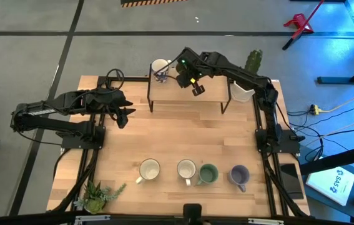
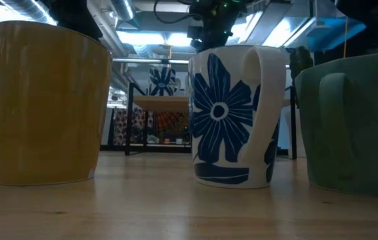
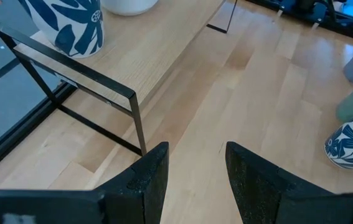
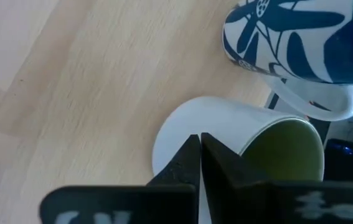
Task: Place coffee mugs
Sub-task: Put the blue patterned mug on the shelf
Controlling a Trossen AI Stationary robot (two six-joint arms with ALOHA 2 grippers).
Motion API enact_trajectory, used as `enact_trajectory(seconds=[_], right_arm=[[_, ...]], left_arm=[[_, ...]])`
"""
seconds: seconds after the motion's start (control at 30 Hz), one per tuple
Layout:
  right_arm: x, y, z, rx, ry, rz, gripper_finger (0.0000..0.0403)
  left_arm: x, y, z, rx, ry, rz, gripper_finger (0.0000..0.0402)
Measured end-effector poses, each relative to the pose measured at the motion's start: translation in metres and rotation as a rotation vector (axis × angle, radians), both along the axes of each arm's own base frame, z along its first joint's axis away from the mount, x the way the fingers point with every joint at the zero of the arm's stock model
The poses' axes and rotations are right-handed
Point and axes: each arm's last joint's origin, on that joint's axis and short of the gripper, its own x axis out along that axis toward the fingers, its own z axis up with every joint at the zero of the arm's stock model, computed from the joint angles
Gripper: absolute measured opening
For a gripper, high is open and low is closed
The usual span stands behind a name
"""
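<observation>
Right gripper (image 1: 198,90) sits over the shelf (image 1: 189,97), fingers clenched shut, empty, just above a white mug (image 4: 226,134) beside the blue-patterned mug (image 1: 160,67). Left gripper (image 1: 124,117) idles over the surface (image 1: 177,140), fingers released. Four mugs (image 1: 192,172) line the front edge.

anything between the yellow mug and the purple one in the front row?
Yes. High view: between the yellow mug and purple mug stand a blue-patterned mug and a green mug.
</observation>
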Motion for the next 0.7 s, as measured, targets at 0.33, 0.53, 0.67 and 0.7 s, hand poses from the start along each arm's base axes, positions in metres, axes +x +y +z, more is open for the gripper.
enact_trajectory(seconds=[0.33,0.53,0.67,0.7], right_arm=[[-0.004,0.030,0.016,0.189,0.002,0.078,0.0005],[-0.011,0.104,0.027,0.560,0.112,0.211,0.0026],[-0.006,0.170,0.025,0.580,0.200,0.312,0.0079],[-0.007,0.187,0.026,0.579,0.212,0.344,0.0096]], left_arm=[[0.000,0.000,0.000,0.000,0.000,-0.001,0.0153],[0.000,-0.001,0.000,-0.028,0.000,-0.038,0.0153],[0.000,-0.002,-0.001,-0.026,0.010,-0.054,0.0153],[0.000,-0.002,-0.001,-0.020,0.013,-0.063,0.0153]])
